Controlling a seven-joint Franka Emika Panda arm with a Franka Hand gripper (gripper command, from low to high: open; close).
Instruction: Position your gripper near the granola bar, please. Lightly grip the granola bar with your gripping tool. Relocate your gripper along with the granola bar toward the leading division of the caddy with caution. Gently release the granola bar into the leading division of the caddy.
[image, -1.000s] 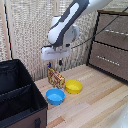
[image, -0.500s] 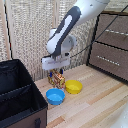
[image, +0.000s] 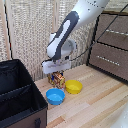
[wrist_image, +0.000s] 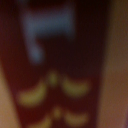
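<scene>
Reaching stage: your gripper (image: 57, 71) is low over the granola bar (image: 57, 78), which stands on the wooden table (image: 95, 100) at about 12 o'clock from the blue bowl (image: 55, 96) and 10 o'clock from the yellow bowl (image: 73, 86).
Claw state: wide open, but you cannot tell whether it is starting to close — the wrist view is a blur of dark red and yellow print.
Done: approach, by my judgement.
Left: lifting, carrying and dropping into the black caddy (image: 20, 95) — its leading division (image: 22, 107) lies at 8 o'clock from the bar, well apart.

Wicker wall (image: 30, 30), wooden drawer cabinet (image: 111, 47)
</scene>
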